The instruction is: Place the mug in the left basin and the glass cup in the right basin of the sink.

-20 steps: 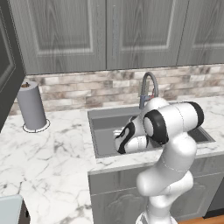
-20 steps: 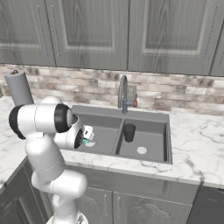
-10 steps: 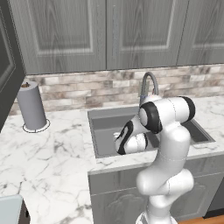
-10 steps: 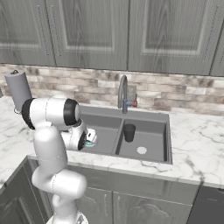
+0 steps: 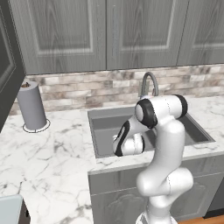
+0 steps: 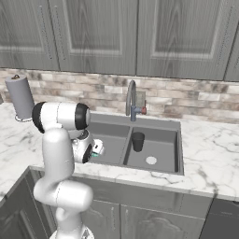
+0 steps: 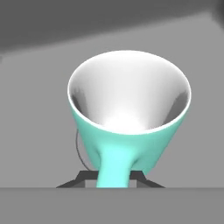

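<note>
The mug (image 7: 127, 118) is hanging by its teal handle in the nearly closed gripper (image 7: 111, 177), low over the left basin of the sink (image 6: 175, 125), so it is looking held rather than set down. The glass cup (image 6: 137, 141) is already standing upright in the right basin, beside the divider ridge and behind the pale drain (image 6: 151, 160); what is left, judging from this, is lowering and releasing the mug. No brand, label or writing is showing anywhere.

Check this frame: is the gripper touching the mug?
Touching. In the hand view the two dark fingertips close on the teal handle of the mug with no gap; the gripper is shut on it.
</note>
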You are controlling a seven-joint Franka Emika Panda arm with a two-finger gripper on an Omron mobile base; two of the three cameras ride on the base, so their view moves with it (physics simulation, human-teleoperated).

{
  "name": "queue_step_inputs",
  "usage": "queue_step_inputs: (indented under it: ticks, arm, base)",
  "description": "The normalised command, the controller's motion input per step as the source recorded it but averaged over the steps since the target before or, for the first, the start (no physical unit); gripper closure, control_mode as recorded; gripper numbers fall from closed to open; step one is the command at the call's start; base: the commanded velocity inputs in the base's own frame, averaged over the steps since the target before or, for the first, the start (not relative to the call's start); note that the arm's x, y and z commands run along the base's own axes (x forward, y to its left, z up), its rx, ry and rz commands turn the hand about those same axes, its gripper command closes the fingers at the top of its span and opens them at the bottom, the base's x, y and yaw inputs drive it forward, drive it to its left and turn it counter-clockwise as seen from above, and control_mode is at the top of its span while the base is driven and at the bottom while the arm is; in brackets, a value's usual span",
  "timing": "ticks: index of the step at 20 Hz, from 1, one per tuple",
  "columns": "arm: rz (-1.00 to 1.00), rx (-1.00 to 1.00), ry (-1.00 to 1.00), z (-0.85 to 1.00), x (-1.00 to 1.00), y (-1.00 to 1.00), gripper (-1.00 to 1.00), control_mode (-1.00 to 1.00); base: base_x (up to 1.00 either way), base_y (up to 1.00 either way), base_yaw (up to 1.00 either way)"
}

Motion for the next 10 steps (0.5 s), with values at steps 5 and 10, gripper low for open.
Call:
queue_step_inputs:
  ticks: [5, 10]
  arm:
    - [0.0, 0.0, 0.0, -0.27, 0.28, 0.0, -1.0, -1.0]
    - [0.0, 0.0, 0.0, -0.21, 0.22, 0.0, -1.0, -1.0]
  base:
    - [0.0, 0.0, 0.0]
    - [0.0, 0.0, 0.0]
